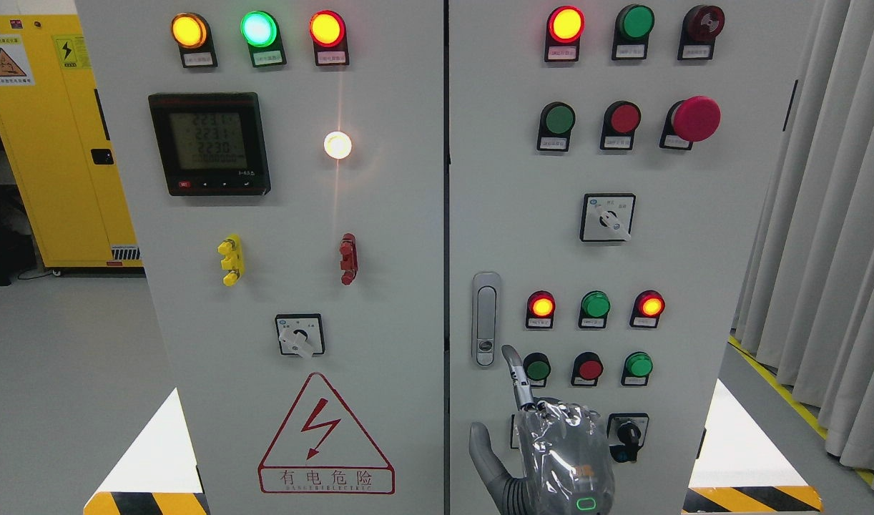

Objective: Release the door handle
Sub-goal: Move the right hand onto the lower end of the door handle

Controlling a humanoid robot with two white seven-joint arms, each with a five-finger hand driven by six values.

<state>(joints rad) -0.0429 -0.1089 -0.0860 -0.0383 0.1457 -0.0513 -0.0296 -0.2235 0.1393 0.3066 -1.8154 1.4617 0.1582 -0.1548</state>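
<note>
A silver door handle point(485, 318) is set upright, flush in the right cabinet door point(694, 236), close to the seam between the two doors. My right hand point(496, 392) comes up from the bottom edge, its back towards the camera and wrapped in clear film. Its index finger point(516, 375) points up, with the tip just to the right of the handle's lower end and apart from it. The thumb point(484, 452) sticks out to the left. The other fingers are folded at the knuckles. The hand holds nothing. No left arm shows.
The right door carries lamps, push buttons point(591, 369), a red mushroom stop button point(696, 119) and rotary switches point(607, 219). The left door point(380, 214) has a meter and a warning triangle. A yellow cabinet point(51, 143) stands at the far left, and grey curtains point(830, 236) hang at the right.
</note>
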